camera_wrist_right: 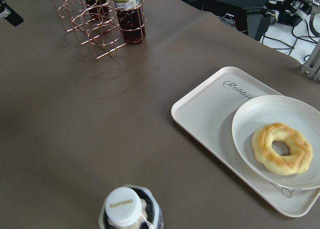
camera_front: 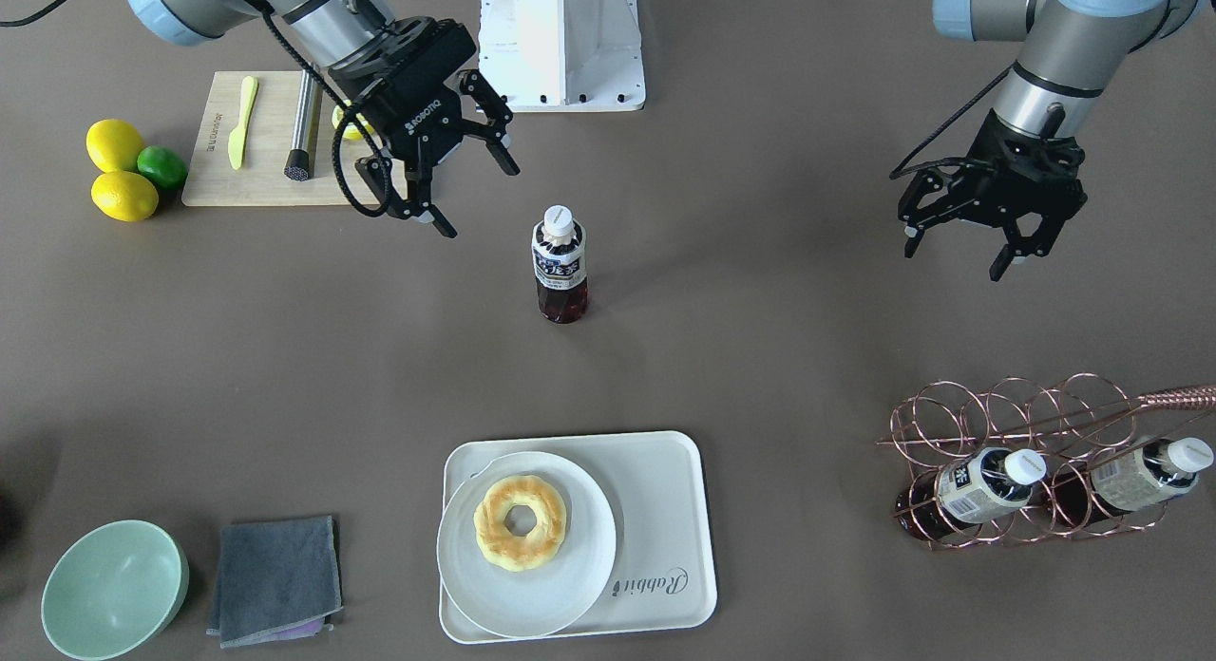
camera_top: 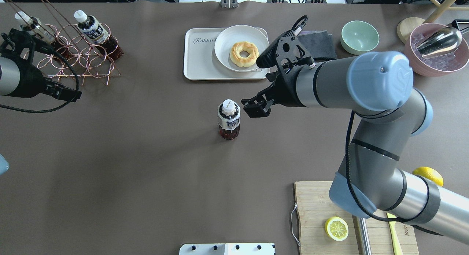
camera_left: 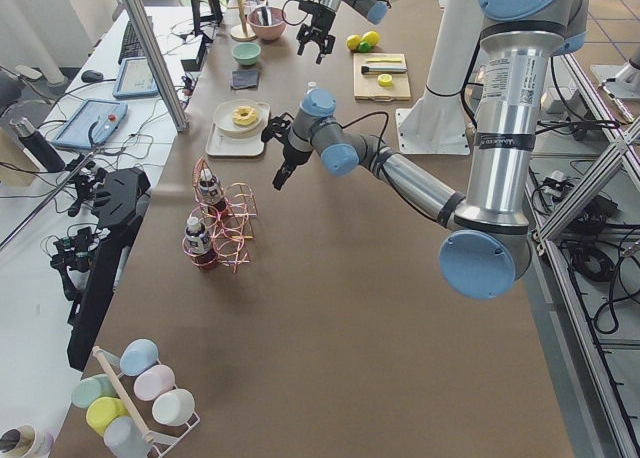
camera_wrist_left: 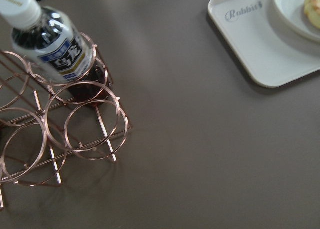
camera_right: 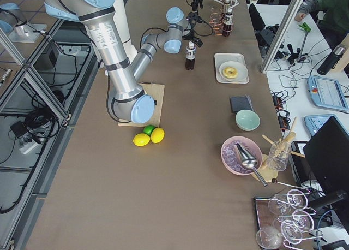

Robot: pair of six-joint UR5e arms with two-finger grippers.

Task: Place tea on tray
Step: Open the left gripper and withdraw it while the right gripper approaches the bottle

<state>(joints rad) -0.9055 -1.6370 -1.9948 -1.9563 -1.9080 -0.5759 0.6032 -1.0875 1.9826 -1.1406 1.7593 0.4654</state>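
Observation:
The tea (camera_front: 560, 262), a small bottle of dark liquid with a white cap, stands upright and alone in mid-table; it also shows in the overhead view (camera_top: 229, 119) and at the bottom of the right wrist view (camera_wrist_right: 131, 211). My right gripper (camera_front: 480, 200) is open and empty. It hovers beside the tea on the robot's side, not touching it. The cream tray (camera_front: 655, 509) with "Rabbit" lettering lies at the far edge (camera_top: 199, 61) and holds a white plate (camera_front: 570, 585) with a donut (camera_front: 521, 521). My left gripper (camera_front: 955, 259) is open and empty, near the rack.
A copper wire rack (camera_front: 1026, 405) holds two more tea bottles (camera_front: 988, 485). A cutting board (camera_front: 256, 181), lemons (camera_front: 123, 196) and a lime (camera_front: 162, 166) are near the right arm. A green bowl (camera_front: 114, 590) and a grey cloth (camera_front: 275, 576) lie beside the tray.

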